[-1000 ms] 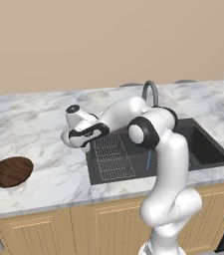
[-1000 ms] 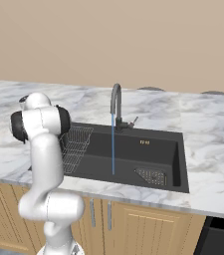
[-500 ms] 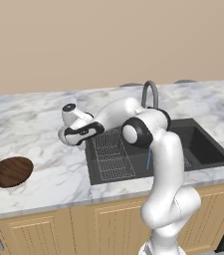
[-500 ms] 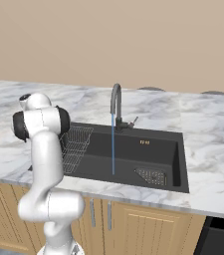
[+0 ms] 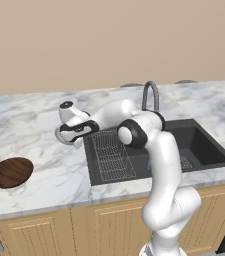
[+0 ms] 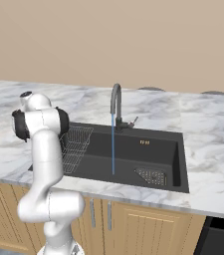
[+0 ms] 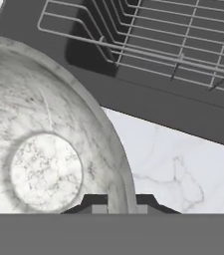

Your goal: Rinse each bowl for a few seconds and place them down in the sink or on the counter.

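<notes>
Gripper point(image 7: 116, 201) pinching speckled bowl's point(image 7: 44, 149) rim | bowl over counter point(image 5: 39, 135), just left of sink point(image 5: 199, 145) | risk: thin rim grip slips, bowl drops | tap point(image 6: 115, 102) running, brown bowl point(image 5: 10, 172) waiting

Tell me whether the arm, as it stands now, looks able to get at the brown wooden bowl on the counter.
Probably not yet. The gripper is shut on the rim of the speckled bowl beside the sink, so its fingers are taken. The brown wooden bowl lies apart on bare counter with nothing around it; the speckled bowl must go down first.
</notes>
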